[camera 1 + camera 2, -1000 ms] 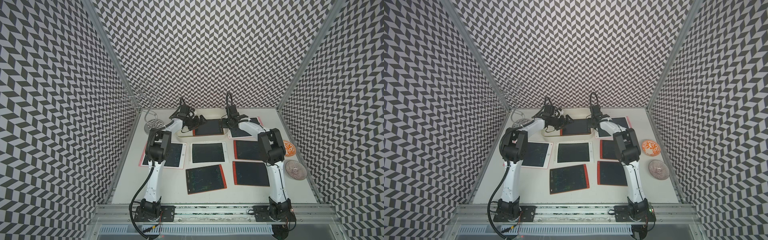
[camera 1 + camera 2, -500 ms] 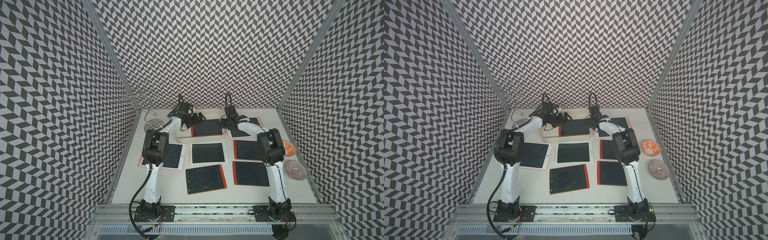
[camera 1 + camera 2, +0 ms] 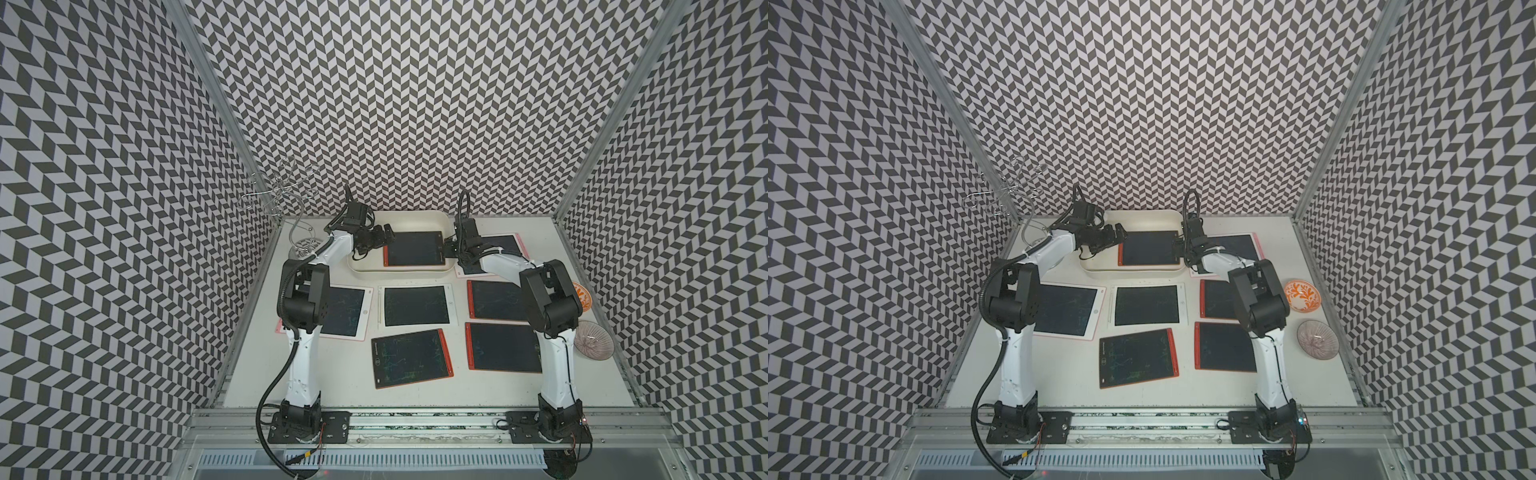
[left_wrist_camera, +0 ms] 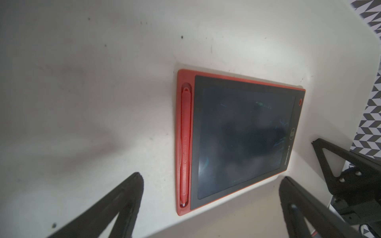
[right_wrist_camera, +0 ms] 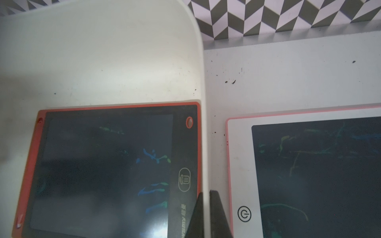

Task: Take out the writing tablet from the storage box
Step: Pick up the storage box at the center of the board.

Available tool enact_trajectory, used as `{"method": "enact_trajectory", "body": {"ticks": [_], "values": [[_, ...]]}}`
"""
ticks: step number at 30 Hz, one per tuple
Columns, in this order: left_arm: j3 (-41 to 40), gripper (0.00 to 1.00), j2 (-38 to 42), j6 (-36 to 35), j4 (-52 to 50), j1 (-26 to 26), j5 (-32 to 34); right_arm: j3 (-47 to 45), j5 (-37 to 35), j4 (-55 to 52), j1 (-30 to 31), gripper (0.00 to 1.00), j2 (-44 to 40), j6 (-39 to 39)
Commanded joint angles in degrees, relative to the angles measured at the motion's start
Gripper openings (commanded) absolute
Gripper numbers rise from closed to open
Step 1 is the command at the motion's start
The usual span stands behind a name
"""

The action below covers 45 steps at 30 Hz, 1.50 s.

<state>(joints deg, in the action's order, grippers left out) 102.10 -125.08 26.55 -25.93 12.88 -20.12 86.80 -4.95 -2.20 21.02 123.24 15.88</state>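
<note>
Box (image 3: 409, 220): smooth cream plastic, rounded corners, low walls. Tablet (image 3: 413, 248): flat, red-framed, dark screen, lay inside box. Left end effector (image 4: 212, 180) gaped wide; right end effector (image 5: 206, 197) pinched box wall, hiding tablet's edge.

The white table (image 3: 345, 365) holds a cream storage box (image 3: 415, 271) at upper centre, three white-framed tablets (image 3: 415, 305) and three red-framed tablets (image 3: 409, 357) below and beside it, an orange bowl (image 3: 1302, 295) and a glass bowl (image 3: 1317, 339) at right, and a wire rack (image 3: 304, 249) at upper left.
</note>
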Motion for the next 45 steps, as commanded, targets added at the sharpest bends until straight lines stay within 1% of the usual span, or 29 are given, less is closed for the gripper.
{"method": "enact_trajectory", "body": {"ticks": [1,5,9,12,16,22,30,36,41,45], "values": [[1.13,0.99,-0.87,-1.08,-1.41,0.14,0.75,-3.84,-1.72,13.34,0.43,0.00,-3.09,-0.18],[1.64,0.99,-1.76,-1.58,-1.73,0.13,-0.04,-5.78,-2.82,16.20,0.51,0.00,-4.61,-0.30],[-0.80,0.99,-1.81,-2.34,-0.05,0.21,-0.25,-8.50,-3.31,19.65,0.69,0.00,-6.42,-0.61],[-3.62,0.99,-1.71,-2.90,3.05,0.12,-3.42,-9.90,-3.55,21.46,0.87,0.00,-7.37,-0.67],[-6.36,0.99,-1.53,-3.78,5.50,0.56,-5.00,-10.82,-3.93,22.55,1.04,0.00,-8.27,-0.73],[-7.71,0.99,-1.09,-3.78,8.44,1.59,-10.09,-12.21,-4.19,24.34,1.28,0.00,-9.03,-0.74],[-8.50,0.99,-0.92,-0.66,11.79,2.05,-18.36,-11.80,-3.94,24.76,1.75,0.00,-8.81,-0.82],[-8.85,0.99,0.18,1.29,13.93,2.14,-21.95,-11.24,-3.60,24.46,1.92,0.00,-8.50,-0.82],[-9.93,0.99,0.73,4.48,17.60,2.10,-26.01,-11.00,-3.44,24.17,1.97,0.00,-8.28,-0.88],[-10.43,0.99,1.32,5.67,19.20,2.32,-27.37,-10.91,-3.48,24.02,1.98,0.00,-8.05,-0.76]]}}
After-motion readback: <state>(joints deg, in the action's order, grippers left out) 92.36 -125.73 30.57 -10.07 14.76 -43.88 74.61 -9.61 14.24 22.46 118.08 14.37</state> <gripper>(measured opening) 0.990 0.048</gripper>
